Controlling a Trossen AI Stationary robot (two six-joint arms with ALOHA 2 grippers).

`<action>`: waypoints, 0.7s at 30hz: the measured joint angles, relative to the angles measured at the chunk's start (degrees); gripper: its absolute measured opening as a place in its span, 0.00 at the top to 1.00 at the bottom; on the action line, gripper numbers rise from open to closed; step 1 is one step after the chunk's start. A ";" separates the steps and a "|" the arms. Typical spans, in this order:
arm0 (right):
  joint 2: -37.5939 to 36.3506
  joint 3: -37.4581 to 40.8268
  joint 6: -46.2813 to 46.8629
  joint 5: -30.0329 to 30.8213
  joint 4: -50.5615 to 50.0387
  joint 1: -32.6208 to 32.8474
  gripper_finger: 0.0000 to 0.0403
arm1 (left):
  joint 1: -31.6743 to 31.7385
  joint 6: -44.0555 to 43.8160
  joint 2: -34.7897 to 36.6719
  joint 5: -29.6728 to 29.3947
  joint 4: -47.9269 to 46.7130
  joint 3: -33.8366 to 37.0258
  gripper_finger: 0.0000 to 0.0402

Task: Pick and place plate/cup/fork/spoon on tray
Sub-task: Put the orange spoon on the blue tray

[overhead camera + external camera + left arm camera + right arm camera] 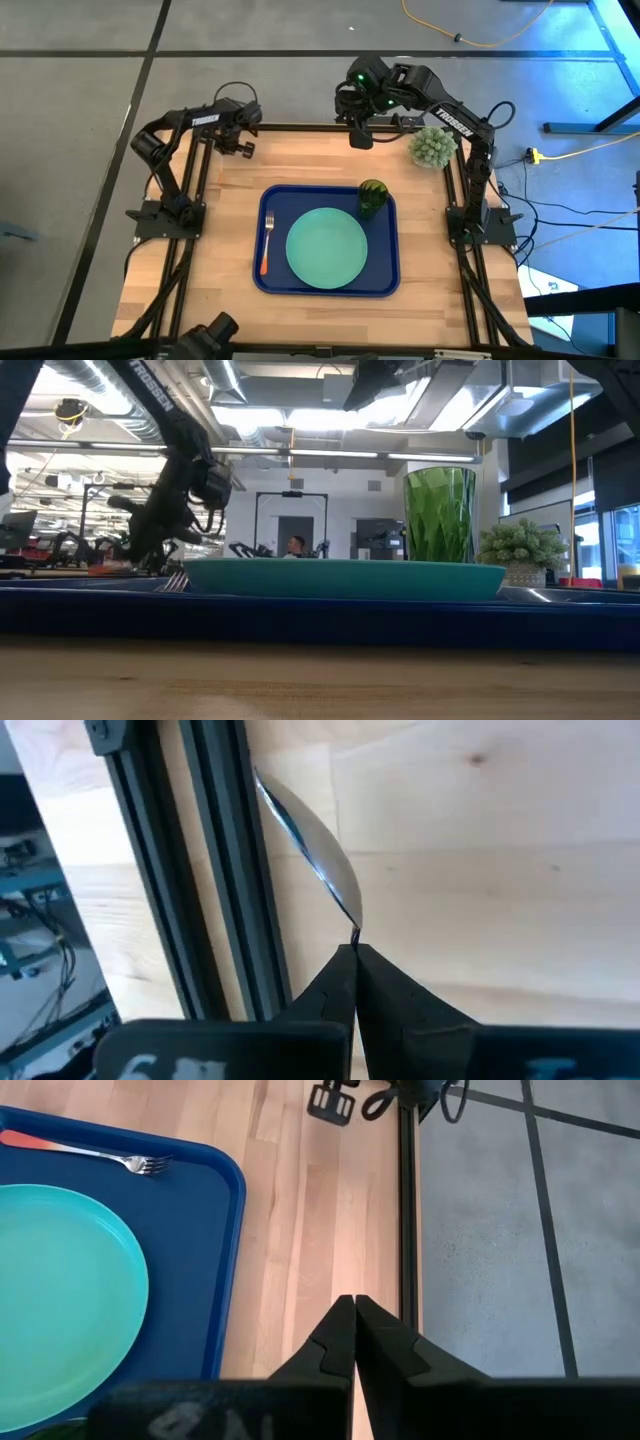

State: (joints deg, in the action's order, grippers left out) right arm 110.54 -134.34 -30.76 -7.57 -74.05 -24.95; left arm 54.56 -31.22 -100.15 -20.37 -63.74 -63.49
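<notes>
The dark-blue tray point(385, 262) lies mid-table. On it rest the mint-green plate point(326, 248), the orange-handled fork point(266, 245) along its left side, and the dark-green cup point(371, 196), upright in its far right corner. My left gripper point(243, 148) is at the table's far left corner, shut on the spoon point(320, 860), whose bowl sticks out past the fingertips. The handle is hidden. My right gripper point(360, 138) is shut and empty over the middle of the table's far edge. My left gripper pinches the spoon's thin neck point(354, 930), just behind the bowl, between its two fingertips. The bowl shows edge-on beyond the fingers, over the wood beside the black frame rail. The fingers hide the handle. I cannot tell whether the bowl touches the table.
A spiky pale-green ball plant point(432, 147) stands at the table's far right corner. Black frame rails point(196, 190) run along the table's left and right edges. Bare wood lies around the tray on all sides.
</notes>
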 joint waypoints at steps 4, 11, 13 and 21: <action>0.00 0.00 0.01 0.00 0.01 0.00 0.97 | -3.00 0.00 2.28 0.17 -0.75 -0.01 1.00; 0.00 0.00 0.02 -0.02 0.01 0.02 0.97 | -9.77 -1.68 4.79 0.41 -1.90 -0.01 1.00; 0.00 0.00 0.11 0.00 0.01 0.00 0.97 | -11.87 -2.23 4.96 0.15 -1.90 -0.01 1.00; 0.00 0.00 0.52 0.00 -0.67 0.02 0.97 | -13.59 -3.02 4.95 -1.54 -1.58 -0.01 1.00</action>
State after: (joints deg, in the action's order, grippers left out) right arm 110.54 -134.34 -30.24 -7.57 -74.72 -24.93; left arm 40.97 -34.24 -95.20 -21.91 -65.32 -63.51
